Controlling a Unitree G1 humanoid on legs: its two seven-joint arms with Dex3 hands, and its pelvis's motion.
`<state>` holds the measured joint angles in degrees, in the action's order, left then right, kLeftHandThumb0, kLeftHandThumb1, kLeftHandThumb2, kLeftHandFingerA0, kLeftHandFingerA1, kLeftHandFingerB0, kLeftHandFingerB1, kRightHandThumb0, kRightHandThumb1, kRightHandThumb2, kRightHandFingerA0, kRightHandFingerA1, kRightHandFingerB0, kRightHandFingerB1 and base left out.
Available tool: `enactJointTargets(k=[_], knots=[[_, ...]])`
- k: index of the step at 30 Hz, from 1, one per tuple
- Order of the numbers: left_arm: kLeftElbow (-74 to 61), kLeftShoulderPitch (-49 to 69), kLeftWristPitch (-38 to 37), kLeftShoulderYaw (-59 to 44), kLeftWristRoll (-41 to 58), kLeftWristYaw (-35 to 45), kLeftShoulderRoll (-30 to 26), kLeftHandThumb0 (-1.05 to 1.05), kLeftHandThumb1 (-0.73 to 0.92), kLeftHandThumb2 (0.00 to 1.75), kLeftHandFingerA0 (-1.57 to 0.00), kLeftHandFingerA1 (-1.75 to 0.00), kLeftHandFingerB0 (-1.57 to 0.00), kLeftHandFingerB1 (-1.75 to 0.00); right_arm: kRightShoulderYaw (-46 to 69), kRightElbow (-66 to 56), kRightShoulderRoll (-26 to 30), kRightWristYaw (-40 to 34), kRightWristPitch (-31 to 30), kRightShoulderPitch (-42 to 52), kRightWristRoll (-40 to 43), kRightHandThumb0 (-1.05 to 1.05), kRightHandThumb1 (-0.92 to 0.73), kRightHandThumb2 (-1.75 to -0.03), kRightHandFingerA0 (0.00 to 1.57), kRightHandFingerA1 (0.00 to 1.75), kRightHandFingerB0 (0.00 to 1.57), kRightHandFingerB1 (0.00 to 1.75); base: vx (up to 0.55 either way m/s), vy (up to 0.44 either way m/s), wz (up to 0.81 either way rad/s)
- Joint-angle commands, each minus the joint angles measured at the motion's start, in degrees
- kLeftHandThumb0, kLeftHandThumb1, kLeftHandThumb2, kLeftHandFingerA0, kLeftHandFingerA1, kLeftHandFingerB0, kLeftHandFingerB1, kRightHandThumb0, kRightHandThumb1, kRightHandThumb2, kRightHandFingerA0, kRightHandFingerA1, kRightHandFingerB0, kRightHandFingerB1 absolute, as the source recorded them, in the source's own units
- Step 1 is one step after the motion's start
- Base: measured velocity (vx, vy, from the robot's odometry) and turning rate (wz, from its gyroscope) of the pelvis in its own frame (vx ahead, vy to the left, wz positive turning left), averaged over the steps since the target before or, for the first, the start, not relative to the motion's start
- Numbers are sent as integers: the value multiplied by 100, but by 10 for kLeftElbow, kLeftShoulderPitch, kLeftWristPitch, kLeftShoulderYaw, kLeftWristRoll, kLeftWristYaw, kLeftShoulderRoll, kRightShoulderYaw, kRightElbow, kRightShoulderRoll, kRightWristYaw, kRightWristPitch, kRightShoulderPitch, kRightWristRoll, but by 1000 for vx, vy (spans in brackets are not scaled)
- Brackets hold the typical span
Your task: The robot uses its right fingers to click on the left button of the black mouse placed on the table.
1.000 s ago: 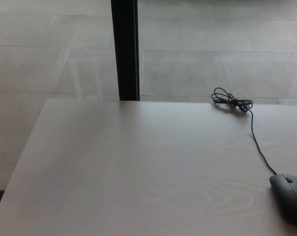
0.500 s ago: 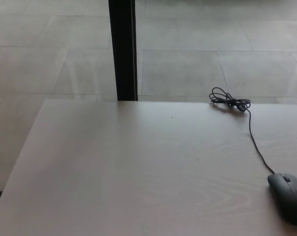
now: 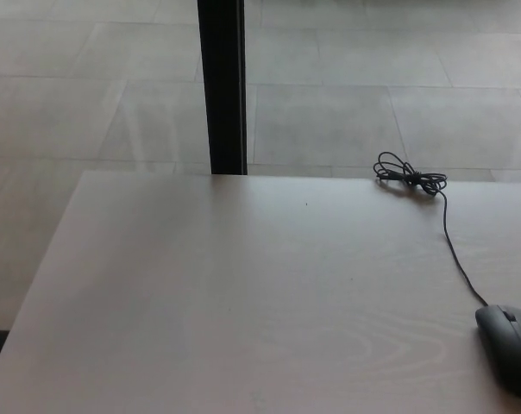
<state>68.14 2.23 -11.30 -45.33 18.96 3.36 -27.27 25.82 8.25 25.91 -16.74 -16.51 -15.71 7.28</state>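
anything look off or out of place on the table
Nothing is damaged or spilled. The black mouse sits at the table's right side, partly cut off by the picture's edge, and its cable runs to a tied bundle at the far edge. Neither robot hand shows.

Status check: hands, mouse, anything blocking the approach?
Both hands out of view. Black mouse untouched at table's near right edge, cable trailing to a coil at far edge. Nothing in the way.
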Motion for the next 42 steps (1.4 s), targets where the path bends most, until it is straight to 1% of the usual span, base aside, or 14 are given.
enactJointTargets(k=[1,4,7,9,10,11,12,16,17,19,36,38,39,42], knots=[[1,0,-15,11,8,5,-15,-56,66,60,-73,-56,-66,-52,-161,-15,81,47,127,16,-180,-63,-70,-61,54,58,43,36,0,0,0],[4,-4,-13,11,10,7,-18,-56,65,60,-78,-55,-69,-53,-209,-1,84,41,144,19,-208,-78,-75,-69,108,164,41,39,0,0,0],[-6,-1,-19,10,14,12,-13,-59,65,59,-75,-56,-67,-51,-241,16,96,38,158,18,-229,-87,-83,-73,102,174,39,38,0,0,0],[-7,-2,-22,14,10,8,-14,-59,66,60,-75,-56,-65,-51,-267,30,104,34,168,19,-246,-85,-70,-117,132,154,34,53,0,0,0],[-9,-1,-24,13,11,14,-13,-58,68,60,-71,-57,-65,-51,-275,36,107,31,173,20,-252,-93,-92,-73,91,172,38,36,0,0,0],[-8,-1,-26,13,11,14,-13,-60,67,60,-74,-57,-67,-51,-287,40,113,31,173,21,-262,-94,-75,-119,57,65,31,46,0,0,0],[-7,-1,-28,15,9,11,-13,-60,68,60,-73,-56,-66,-50,-303,45,119,30,170,22,-276,-99,-92,-74,62,54,40,34,0,0,0],[-8,1,-25,20,6,9,-15,-61,69,60,-72,-56,-65,-50,-326,51,128,34,166,21,-280,-102,-77,-119,65,67,36,47,0,0,0],[-5,-3,-21,15,11,8,-16,-61,68,60,-75,-55,-68,-50,-344,55,138,42,163,19,-294,-99,-92,-75,60,52,37,34,0,0,0],[-4,-4,-20,14,14,9,-16,-60,68,60,-75,-55,-67,-51,-356,47,142,50,148,20,-296,-94,-73,-118,52,65,28,44,0,0,0],[0,-6,-17,19,12,9,-19,-60,69,61,-77,-56,-70,-51,-510,101,180,42,147,2,-420,-86,-92,-68,40,44,40,33,0,0,0],[-1,-4,-19,21,10,6,-19,-61,69,61,-78,-56,-71,-51,-523,101,181,41,148,1,-429,-85,-75,-117,36,56,26,44,0,0,0],[-1,-3,-18,21,10,8,-19,-61,70,61,-79,-56,-70,-51,-527,104,179,39,145,1,-431,-86,-91,-68,41,43,41,33,0,0,0],[-2,-5,-17,23,10,8,-17,-59,72,62,-78,-55,-68,-50,-535,91,175,56,125,1,-435,-90,-77,-117,32,53,31,45,0,0,0]])
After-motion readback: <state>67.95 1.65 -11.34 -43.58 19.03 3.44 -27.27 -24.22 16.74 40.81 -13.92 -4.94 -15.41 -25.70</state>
